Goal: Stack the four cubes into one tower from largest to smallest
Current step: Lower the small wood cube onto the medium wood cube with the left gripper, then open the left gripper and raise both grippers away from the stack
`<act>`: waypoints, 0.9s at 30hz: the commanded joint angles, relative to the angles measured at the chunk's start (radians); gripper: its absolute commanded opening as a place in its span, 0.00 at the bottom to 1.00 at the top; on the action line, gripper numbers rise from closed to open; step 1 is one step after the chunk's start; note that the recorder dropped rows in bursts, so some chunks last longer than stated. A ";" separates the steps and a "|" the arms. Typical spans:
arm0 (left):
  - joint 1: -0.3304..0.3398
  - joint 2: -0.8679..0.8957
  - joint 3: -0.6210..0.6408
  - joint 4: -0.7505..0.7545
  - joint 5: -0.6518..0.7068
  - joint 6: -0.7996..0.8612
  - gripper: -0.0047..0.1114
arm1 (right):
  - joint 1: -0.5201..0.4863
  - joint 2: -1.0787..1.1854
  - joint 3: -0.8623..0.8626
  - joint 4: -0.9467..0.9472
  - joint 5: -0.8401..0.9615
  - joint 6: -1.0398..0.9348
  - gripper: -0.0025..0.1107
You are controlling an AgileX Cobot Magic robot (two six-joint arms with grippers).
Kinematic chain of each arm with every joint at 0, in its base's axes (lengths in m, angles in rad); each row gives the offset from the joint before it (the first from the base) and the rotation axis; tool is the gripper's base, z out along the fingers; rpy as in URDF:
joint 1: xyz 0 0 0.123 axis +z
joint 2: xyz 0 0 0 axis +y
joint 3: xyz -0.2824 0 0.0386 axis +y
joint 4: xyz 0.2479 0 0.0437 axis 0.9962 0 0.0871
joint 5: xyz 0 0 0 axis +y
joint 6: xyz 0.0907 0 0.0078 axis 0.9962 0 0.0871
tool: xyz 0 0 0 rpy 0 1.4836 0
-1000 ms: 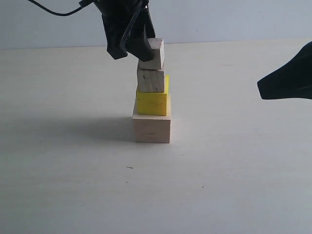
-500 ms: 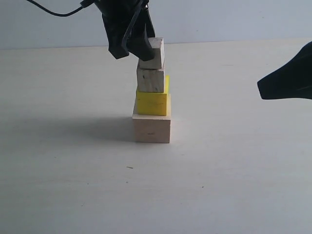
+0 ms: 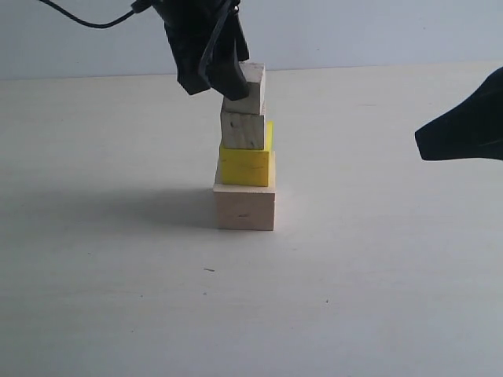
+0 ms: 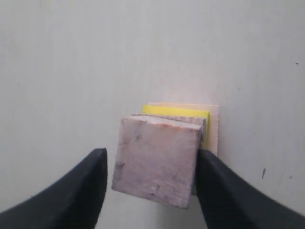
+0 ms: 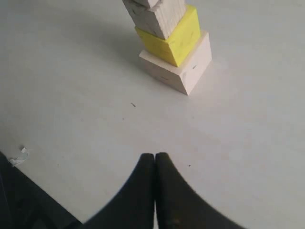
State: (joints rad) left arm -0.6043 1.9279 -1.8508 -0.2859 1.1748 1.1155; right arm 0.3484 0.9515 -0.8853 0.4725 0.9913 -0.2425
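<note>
Left gripper (image 4: 151, 153) is what I'm watching: its two dark fingers (image 4: 90, 183) bracket the top small cube (image 3: 247, 88), and from the wrist camera I read the jaws as slackened rather than clamped. One finger stands a sliver clear of the cube's side. The other sits right against the opposite side, though I cannot tell whether it actually presses. The cube itself sits on the second small cube (image 3: 243, 129), twisted a little out of square with it and overhanging slightly toward the right of the exterior view. Below those come the yellow cube (image 3: 246, 166) and then the large pale wood cube (image 3: 244, 207), which rests flat on the table (image 3: 377, 275). So the tower (image 3: 245, 149) stands four high near the middle of my outside view, largest at the bottom. My right gripper (image 5: 155, 156) has its fingers pressed together with nothing between them. It hangs over bare tabletop well apart from the stack, off to the right.
</note>
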 commanded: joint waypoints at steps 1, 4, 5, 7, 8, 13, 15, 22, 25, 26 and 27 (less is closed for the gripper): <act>-0.005 -0.002 -0.009 0.000 0.008 -0.039 0.61 | 0.001 -0.008 0.001 0.006 -0.005 -0.020 0.02; -0.005 -0.002 -0.009 -0.008 0.020 -0.039 0.61 | 0.001 -0.008 0.001 0.006 -0.005 -0.020 0.02; -0.005 -0.002 -0.009 -0.008 0.021 -0.039 0.61 | 0.001 -0.008 0.001 0.006 -0.005 -0.020 0.02; -0.005 -0.004 -0.009 -0.008 0.022 -0.049 0.61 | 0.001 -0.008 0.001 0.006 -0.005 -0.020 0.02; -0.005 -0.008 -0.009 -0.008 0.022 -0.050 0.61 | 0.001 -0.008 0.001 0.006 -0.005 -0.020 0.02; -0.005 -0.045 -0.009 -0.008 0.022 -0.050 0.61 | 0.001 -0.008 0.001 0.006 -0.003 -0.020 0.02; -0.005 -0.064 -0.009 -0.008 0.020 -0.052 0.61 | 0.001 -0.008 0.001 0.006 -0.003 -0.020 0.02; -0.003 -0.125 -0.009 0.065 0.020 -0.177 0.61 | 0.001 -0.008 0.001 0.006 -0.003 -0.020 0.02; -0.003 -0.140 -0.009 0.140 0.043 -0.270 0.59 | 0.001 -0.008 0.001 0.006 -0.017 -0.027 0.02; -0.003 -0.145 -0.009 0.159 0.046 -0.293 0.56 | 0.001 -0.008 0.001 0.006 -0.028 -0.028 0.02; -0.003 -0.148 -0.009 0.181 0.046 -0.313 0.49 | 0.001 -0.008 0.001 0.006 -0.042 -0.028 0.02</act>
State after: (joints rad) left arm -0.6043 1.7962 -1.8508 -0.1589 1.2083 0.8758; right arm 0.3484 0.9515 -0.8853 0.4725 0.9869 -0.2535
